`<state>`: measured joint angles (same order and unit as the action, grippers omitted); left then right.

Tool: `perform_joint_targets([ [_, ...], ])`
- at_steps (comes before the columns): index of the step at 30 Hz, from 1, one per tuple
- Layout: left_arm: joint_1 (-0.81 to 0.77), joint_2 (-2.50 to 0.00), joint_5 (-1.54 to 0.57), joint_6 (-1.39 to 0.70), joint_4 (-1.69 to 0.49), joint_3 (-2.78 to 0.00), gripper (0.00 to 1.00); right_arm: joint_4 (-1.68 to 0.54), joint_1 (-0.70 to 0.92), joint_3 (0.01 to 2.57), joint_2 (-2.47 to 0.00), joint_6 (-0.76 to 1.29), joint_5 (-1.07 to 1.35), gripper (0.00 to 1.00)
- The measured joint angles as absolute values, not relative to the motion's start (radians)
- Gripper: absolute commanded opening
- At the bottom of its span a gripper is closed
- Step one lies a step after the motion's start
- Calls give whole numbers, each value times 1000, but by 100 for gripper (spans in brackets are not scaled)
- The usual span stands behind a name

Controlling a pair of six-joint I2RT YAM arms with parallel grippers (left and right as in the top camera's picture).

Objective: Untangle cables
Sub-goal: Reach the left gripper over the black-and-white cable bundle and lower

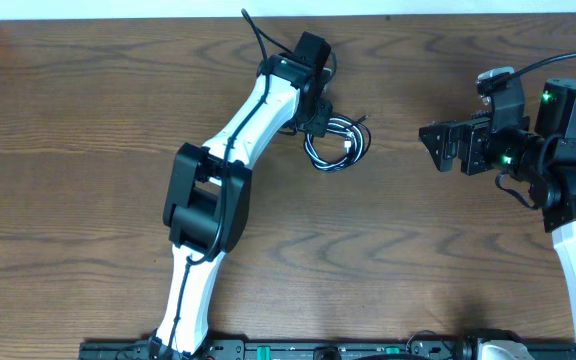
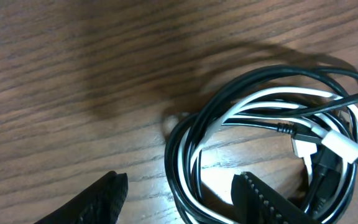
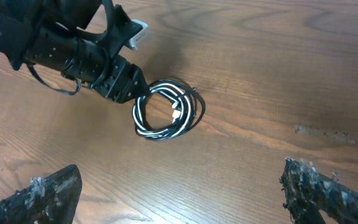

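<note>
Brown wood-grain worktop point(image 1: 88, 130) is seen from overhead. The cables point(image 1: 340, 145), one black and one white, are wound together in a small coil that lies toward the far edge, a little right of the middle. The left gripper point(image 1: 320, 125) is lowered onto the coil's left side. The right gripper point(image 1: 436, 146) is held well apart from the coil, toward the right edge, with its fingers spread wide and nothing between them.

From the left wrist, the black cable point(image 2: 185, 134) and white cable point(image 2: 272, 94) are shown looped together, a white plug point(image 2: 344, 148) and a black plug point(image 2: 286, 129) lying inside the loop. The left gripper point(image 2: 179, 186) is parted: one finger point(image 2: 98, 202) is set outside the coil with bare wood beside it, the other point(image 2: 263, 199) inside the loop, and the coil's side strands lie between them, not clamped.

From the right wrist, the coil point(image 3: 166, 111) is seen at the left gripper's point(image 3: 122, 82) tip, while the right gripper's point(image 3: 179, 196) own fingers point(image 3: 42, 193) are released over bare wood.
</note>
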<state>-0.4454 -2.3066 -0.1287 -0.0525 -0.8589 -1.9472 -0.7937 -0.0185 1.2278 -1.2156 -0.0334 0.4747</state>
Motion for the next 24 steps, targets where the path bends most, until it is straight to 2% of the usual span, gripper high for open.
perform_joint_targets([
  [9,-446,-2316,-177,-26,-802,-1928,44,-797,-19,1228,-1216,-33,474,99],
  [24,-455,-2316,-186,119,-691,-1839,45,-812,-19,1228,-1216,-33,474,99],
])
